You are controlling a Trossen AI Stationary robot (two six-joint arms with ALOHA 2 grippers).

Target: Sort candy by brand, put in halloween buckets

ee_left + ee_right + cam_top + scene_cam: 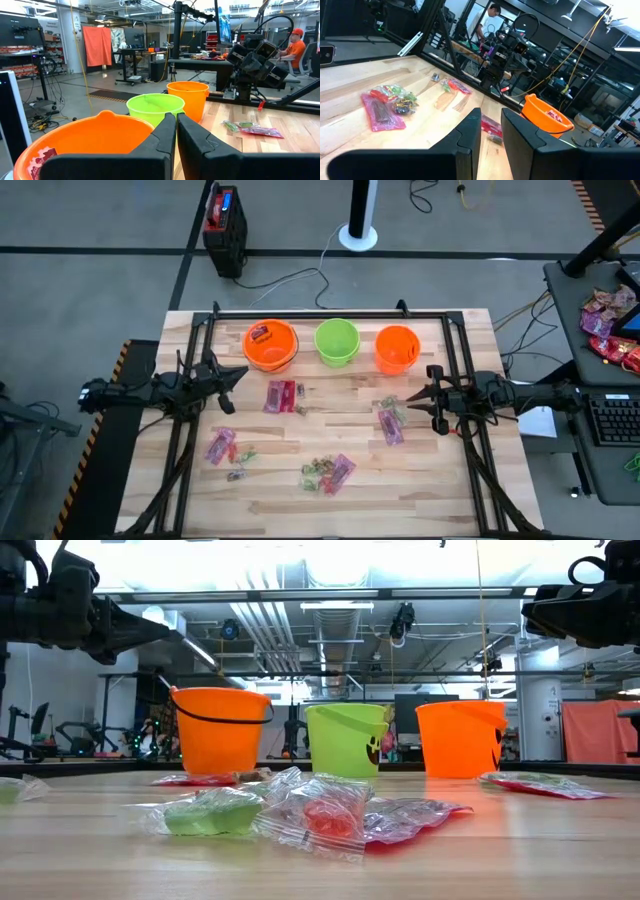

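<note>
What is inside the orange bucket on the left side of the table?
The left orange bucket holds a red packet against its inner wall. The high view shows nothing else inside it.

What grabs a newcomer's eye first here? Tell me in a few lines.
Three bright buckets stand in a row at the table's far edge: an orange bucket with a red packet inside, a green bucket, and another orange bucket. Pink and red candy lies scattered on the wood before them, with the left gripper and right gripper on either side.

Right gripper point(491, 131) fingers slightly parted above wooden table point(350, 75); pink packet point(381, 114) lies flat; orange bucket point(546, 116) holds red candy.
</note>
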